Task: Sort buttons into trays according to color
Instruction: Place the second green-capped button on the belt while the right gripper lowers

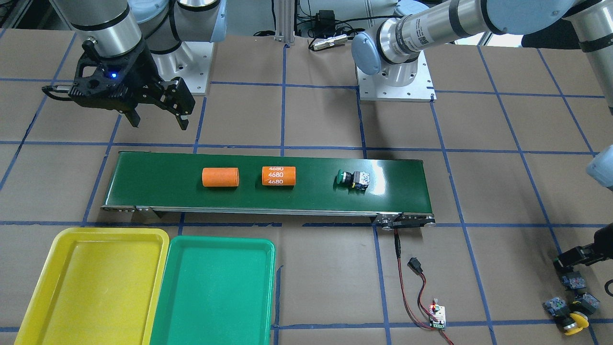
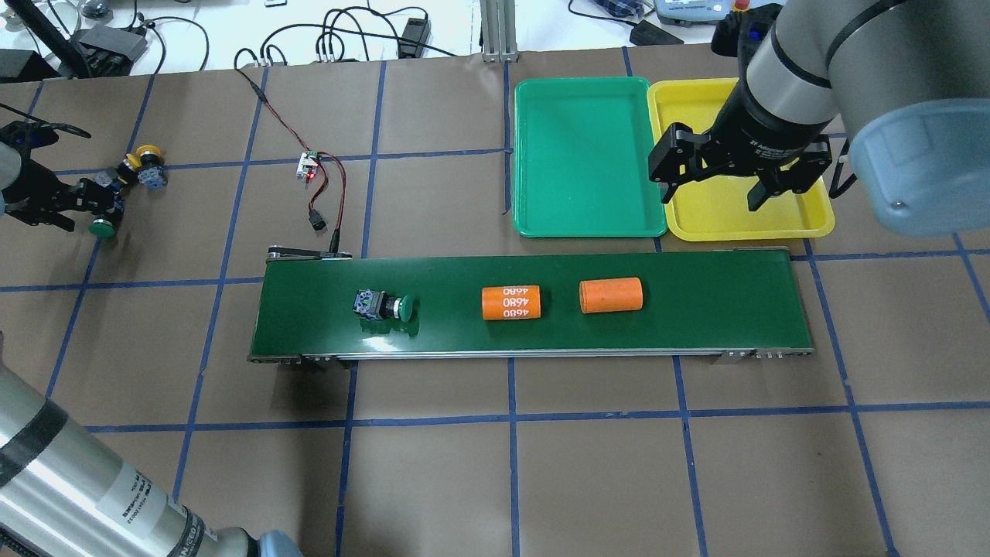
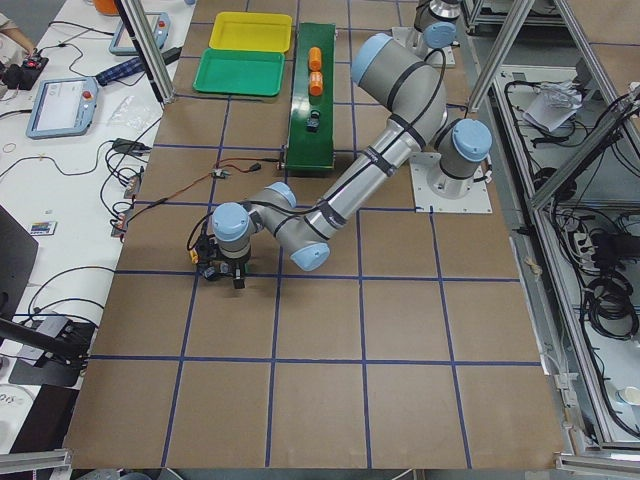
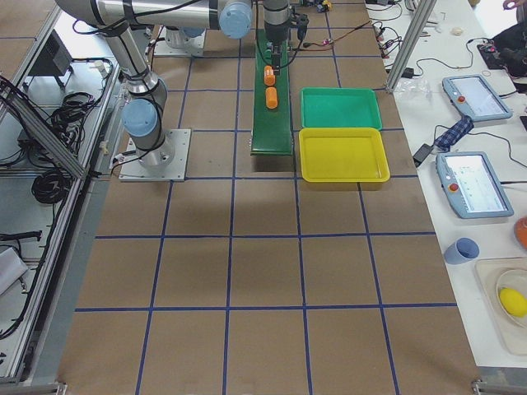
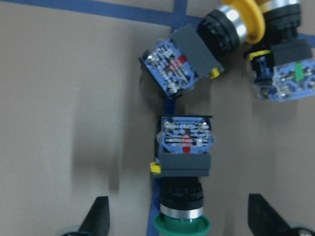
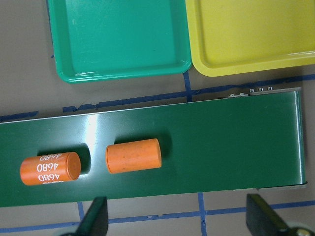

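Note:
One green-capped button (image 2: 384, 305) lies on its side on the conveyor belt (image 2: 696, 309), also seen from the front (image 1: 352, 178). Three more buttons cluster on the paper at the robot's far left. My left gripper (image 5: 179, 221) is open, low over the cluster, its fingers either side of a green-capped button (image 5: 183, 162) without touching it. Two yellow-capped buttons (image 5: 197, 54) (image 5: 285, 73) lie just beyond. My right gripper (image 2: 711, 197) hangs open and holds nothing, high over the conveyor belt. The green tray (image 2: 584, 162) sits beside the yellow one.
Two orange cylinders lie on the belt, one plain (image 2: 611, 295) and one printed 4680 (image 2: 510, 302). A small circuit board with red and black wires (image 2: 309, 166) lies near the belt's left end. Blue tape lines grid the brown paper table.

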Robot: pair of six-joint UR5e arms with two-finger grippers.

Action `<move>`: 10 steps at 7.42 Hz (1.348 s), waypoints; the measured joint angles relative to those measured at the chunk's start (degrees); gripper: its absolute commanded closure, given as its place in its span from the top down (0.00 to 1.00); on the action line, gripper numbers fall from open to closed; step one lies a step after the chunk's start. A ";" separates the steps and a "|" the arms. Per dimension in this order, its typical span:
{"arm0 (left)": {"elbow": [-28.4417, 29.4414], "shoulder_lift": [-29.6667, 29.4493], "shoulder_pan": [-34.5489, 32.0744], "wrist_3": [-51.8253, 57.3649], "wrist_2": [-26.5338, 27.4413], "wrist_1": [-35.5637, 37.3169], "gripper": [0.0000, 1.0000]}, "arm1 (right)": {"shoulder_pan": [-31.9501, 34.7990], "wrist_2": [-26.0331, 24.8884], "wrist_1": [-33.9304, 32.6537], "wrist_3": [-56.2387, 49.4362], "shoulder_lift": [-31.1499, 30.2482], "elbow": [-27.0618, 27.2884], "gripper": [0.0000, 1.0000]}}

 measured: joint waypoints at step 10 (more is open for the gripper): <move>-15.17 17.80 -8.88 -2.18 -0.46 -11.28 0.00 | 3.46 -0.72 0.81 25.46 -0.17 0.45 1.00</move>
